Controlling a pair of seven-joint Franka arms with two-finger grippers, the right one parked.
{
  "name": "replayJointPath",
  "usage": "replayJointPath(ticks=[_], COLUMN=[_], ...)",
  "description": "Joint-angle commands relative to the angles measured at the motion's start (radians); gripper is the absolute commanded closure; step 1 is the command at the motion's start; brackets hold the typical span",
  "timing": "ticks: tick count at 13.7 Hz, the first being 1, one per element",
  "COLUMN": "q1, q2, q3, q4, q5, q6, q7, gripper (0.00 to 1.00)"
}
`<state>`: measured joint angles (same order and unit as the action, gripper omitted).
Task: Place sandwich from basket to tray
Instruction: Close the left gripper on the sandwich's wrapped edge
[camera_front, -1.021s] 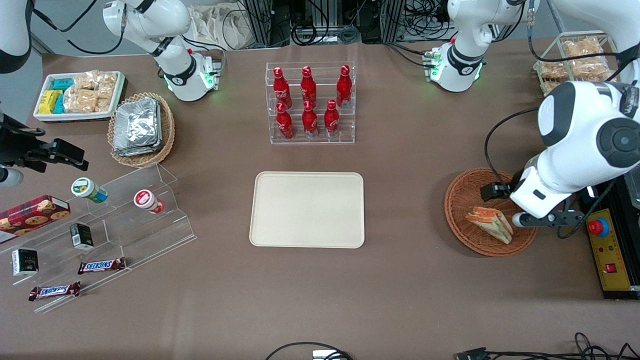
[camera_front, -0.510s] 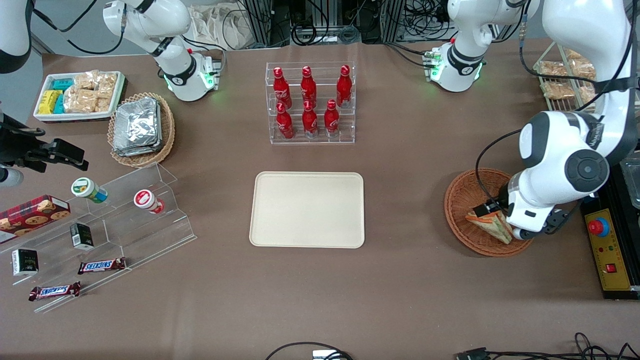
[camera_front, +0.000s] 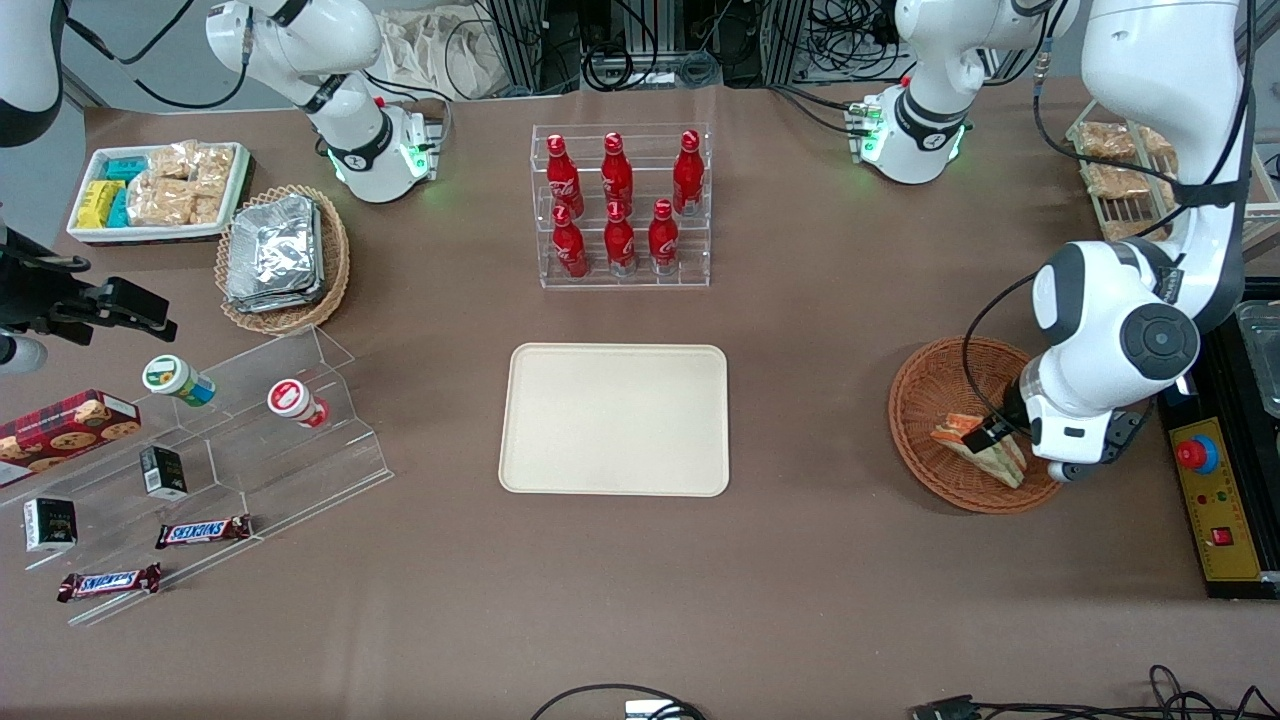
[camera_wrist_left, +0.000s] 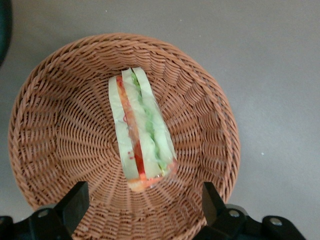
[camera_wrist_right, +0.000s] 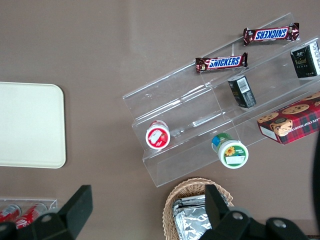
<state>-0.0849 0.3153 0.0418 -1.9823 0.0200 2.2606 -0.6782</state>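
A robotics lab — Franka arm bases (camera_front: 915, 135), cable tangle (camera_front: 690, 50), emergency-stop box (camera_front: 1215, 505).

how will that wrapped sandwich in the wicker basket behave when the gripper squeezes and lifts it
The sandwich is probably soft: pale bread with thin filling layers, so a hard squeeze may crush it. Its clear wrap looks glossy and may slip. It lies alone in the basket, likely light. The gripper hangs open above it.

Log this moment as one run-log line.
phase: pre-grasp | gripper: open, above basket, not yet around sandwich | sandwich: lying in basket, not gripped | tray: no sandwich yet
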Motion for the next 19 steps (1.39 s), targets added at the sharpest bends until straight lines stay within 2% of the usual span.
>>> replayJointPath(ticks=[1, 12, 13, 14, 15, 16, 17, 18, 19], q1=[0.001, 0.030, 0.031, 0.031, 0.040, 0.045, 0.045, 0.045, 0.045], q2=[0.025, 0.128, 0.130, 0.130, 0.127, 0.123, 0.122, 0.119, 0.111], q3=[0.003, 0.003, 0.003, 0.003, 0.003, 0.003, 0.003, 0.003, 0.001], q4=[-0.014, 0.037, 0.037, 0.039, 0.039, 0.037, 0.037, 0.042, 0.048], q5=[0.001, -0.017, -0.017, -0.015, -0.009, -0.006, -0.014, -0.014, -0.008], q6=[0.071, 0.114, 0.116, 0.116, 0.109, 0.102, 0.097, 0.083, 0.061], q7=[-0.018, -0.027, -0.026, -0.011, 0.018, 0.082, 0.133, 0.159, 0.178], gripper=[0.00, 0.00, 0.05, 0.19, 0.38, 0.69, 0.94, 1.00, 1.00])
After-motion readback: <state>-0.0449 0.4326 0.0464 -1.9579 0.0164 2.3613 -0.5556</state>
